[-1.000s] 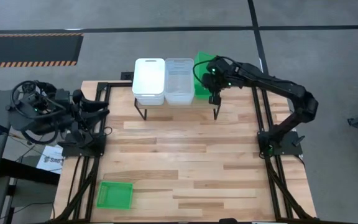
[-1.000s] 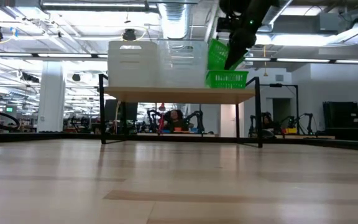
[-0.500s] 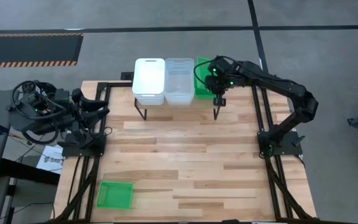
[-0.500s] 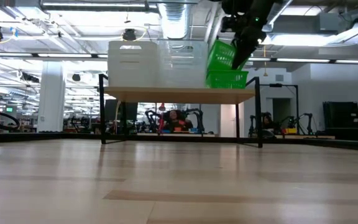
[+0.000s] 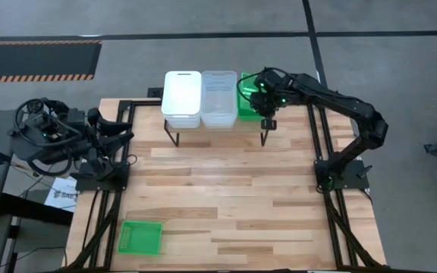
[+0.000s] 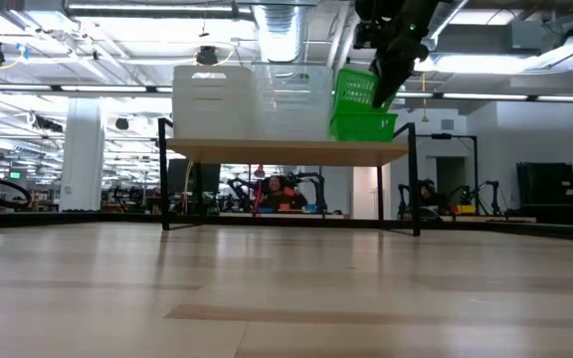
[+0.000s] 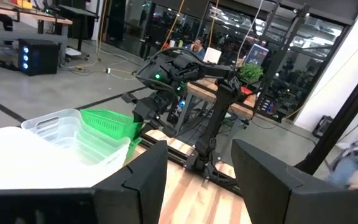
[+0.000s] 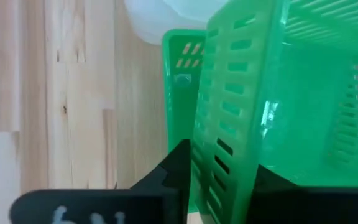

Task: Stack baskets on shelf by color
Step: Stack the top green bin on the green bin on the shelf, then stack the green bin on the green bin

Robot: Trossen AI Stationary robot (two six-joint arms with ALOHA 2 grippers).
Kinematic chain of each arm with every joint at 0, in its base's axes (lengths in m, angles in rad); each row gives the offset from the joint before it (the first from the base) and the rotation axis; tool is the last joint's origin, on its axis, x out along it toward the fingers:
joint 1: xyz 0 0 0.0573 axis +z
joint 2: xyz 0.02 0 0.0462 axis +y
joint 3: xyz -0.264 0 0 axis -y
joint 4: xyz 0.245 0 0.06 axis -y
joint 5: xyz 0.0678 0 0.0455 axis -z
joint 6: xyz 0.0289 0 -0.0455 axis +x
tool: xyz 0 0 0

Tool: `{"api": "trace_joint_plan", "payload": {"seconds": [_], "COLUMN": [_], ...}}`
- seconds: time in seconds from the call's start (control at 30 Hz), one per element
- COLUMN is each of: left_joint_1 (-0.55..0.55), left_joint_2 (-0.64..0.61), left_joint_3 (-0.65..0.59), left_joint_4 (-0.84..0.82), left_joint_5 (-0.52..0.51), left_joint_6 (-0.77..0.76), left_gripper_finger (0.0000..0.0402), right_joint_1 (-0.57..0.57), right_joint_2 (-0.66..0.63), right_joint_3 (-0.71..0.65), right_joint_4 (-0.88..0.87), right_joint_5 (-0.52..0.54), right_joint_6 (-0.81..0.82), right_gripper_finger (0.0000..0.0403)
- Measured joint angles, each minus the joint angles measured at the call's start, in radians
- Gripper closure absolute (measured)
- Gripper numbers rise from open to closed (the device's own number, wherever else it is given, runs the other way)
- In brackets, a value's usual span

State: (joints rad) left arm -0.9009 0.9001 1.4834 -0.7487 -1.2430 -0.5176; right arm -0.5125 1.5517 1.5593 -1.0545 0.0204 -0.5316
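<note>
Right gripper (image 5: 266, 114), upper centre-right of the high view — fingers astride the slotted wall of a tilted bright green plastic basket (image 6: 356, 89), grip apparently loosening, above another green basket (image 6: 363, 126) on the wooden-topped shelf (image 6: 286, 151). Light, thin, flexible — best pinched at the rim.

Green baskets: three counted. Two at the shelf's (image 5: 264, 126) 3 o'clock end, one tilted basket (image 6: 356, 89) resting in a flat basket (image 6: 363, 126); one loose basket (image 5: 140, 237) at the table's 7 o'clock corner.

White stack (image 5: 182, 98): one; number of tubs in it not determinable.

Clear stack (image 5: 218, 97): one; number likewise not determinable.

Shelf: one.

Arms: two.
</note>
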Motion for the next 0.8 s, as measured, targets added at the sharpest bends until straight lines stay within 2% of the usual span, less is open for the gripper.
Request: {"api": "trace_joint_plan", "payload": {"seconds": [0.6,0.7,0.8], "left_joint_1": [0.0,0.0,0.0], "left_joint_2": [0.0,0.0,0.0], "left_joint_3": [0.0,0.0,0.0], "left_joint_4": [-0.013,-0.022,-0.038], "left_joint_5": [-0.006,0.034,0.106], "left_joint_6": [-0.018,-0.055,-0.131], "left_gripper_finger": [0.0235,0.0235,0.0235], "right_joint_1": [-0.001,0.0,0.01], "right_joint_2": [0.0,-0.001,-0.009], "right_joint_3": [0.0,0.006,0.074], "right_joint_4": [0.038,0.026,-0.023], "right_joint_5": [0.0,0.002,0.004], "right_joint_6": [-0.026,0.006,0.053], "right_gripper_finger": [0.0221,0.0204,0.0193]}}
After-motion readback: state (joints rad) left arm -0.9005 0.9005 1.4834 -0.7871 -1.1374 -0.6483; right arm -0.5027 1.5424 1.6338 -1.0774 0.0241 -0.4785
